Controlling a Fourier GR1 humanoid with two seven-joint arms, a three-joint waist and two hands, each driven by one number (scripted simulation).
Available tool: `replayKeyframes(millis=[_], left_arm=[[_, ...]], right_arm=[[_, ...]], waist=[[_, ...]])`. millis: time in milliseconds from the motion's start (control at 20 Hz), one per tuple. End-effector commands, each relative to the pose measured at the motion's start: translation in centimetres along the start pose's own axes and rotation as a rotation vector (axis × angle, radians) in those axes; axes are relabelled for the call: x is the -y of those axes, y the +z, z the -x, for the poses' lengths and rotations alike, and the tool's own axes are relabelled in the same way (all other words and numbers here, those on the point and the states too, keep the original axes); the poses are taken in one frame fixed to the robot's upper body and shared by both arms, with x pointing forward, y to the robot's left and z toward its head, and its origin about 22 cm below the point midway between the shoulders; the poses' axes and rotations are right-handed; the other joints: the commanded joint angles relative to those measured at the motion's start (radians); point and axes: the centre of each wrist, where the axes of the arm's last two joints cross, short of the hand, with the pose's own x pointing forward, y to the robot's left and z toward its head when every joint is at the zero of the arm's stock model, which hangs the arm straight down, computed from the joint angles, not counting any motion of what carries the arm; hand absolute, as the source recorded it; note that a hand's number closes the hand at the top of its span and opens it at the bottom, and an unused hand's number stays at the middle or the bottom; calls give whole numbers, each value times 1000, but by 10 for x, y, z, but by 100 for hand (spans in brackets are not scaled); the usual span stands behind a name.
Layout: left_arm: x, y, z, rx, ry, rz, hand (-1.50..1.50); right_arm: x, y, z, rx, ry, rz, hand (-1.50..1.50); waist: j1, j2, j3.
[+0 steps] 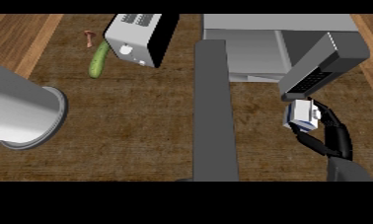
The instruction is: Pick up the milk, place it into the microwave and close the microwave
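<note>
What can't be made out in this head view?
Milk: partly hidden by the right hand, fingers curled round it.
Left hand: out of view.
Microwave: back cut off at the top.
Reddish item near the cucumber: too small to identify.

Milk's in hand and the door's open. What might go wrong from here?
1. The right hand holds the milk short of the microwave. On the way in, the carton may clip the opening's front edge or the grey block just above it.
2. The open door juts far toward the robot, so a sideways swing might knock it.
</note>
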Motion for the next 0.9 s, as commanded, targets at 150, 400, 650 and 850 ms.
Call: replayKeyframes(millis=[150,400,650,850], left_arm=[[-1,3,1,-11,24,17,-150],[-7,3,2,-16,-2,-8,-150],[-16,-13,7,-3,-10,-11,-150],[-27,17,-4,-12,2,12,-150]], right_arm=[[-29,-12,-4,171,74,-42,150],[-19,-19,-9,204,-30,-72,150],[-64,-14,-7,233,-28,-98,150],[-85,-15,-11,233,-88,-174,150]], waist=[[5,1,1],[-6,-2,0],[-5,2,0],[-5,-6,-1]])
